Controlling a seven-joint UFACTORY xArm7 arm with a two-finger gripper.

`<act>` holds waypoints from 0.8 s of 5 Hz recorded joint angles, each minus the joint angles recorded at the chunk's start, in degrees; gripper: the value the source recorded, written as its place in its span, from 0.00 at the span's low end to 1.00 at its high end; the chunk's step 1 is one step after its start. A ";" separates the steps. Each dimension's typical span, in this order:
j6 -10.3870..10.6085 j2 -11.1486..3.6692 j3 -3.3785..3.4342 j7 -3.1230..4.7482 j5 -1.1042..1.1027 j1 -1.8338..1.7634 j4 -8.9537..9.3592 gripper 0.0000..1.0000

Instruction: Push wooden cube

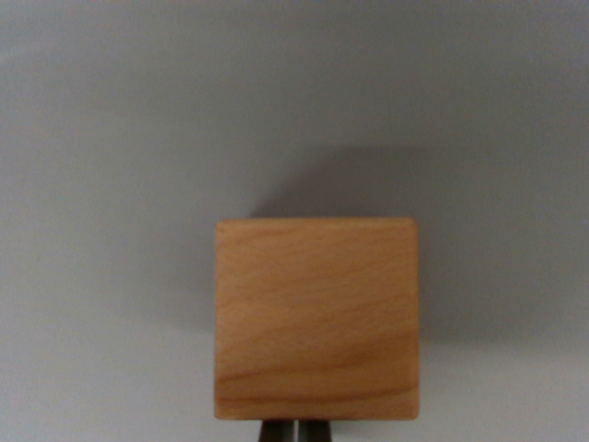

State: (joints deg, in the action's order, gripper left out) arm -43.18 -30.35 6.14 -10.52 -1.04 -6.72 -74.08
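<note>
A light wooden cube (pixel 317 319) fills the lower middle of the wrist view, its grained face square to the camera on a pale grey surface (pixel 138 138). Just below the cube's bottom edge, two dark fingertips of my gripper (pixel 296 431) stand side by side with only a thin bright slit between them, so the gripper looks shut. The tips sit right against the cube's near edge, and nothing is held. The rest of the gripper is out of the picture.
Plain grey surface spreads on every side of the cube. A soft shadow (pixel 368 184) lies behind the cube toward the wrist view's upper right.
</note>
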 joint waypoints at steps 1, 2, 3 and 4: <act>-1.05 -1.62 -0.16 0.17 -0.10 0.01 -2.66 1.00; -1.05 -1.62 -0.16 0.17 -0.10 0.01 -2.66 1.00; -2.05 -3.16 -0.31 0.34 -0.19 0.02 -5.20 1.00; -2.05 -3.16 -0.31 0.34 -0.19 0.02 -5.20 1.00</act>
State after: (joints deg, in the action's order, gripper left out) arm -45.23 -33.51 5.83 -10.17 -1.23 -6.69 -79.28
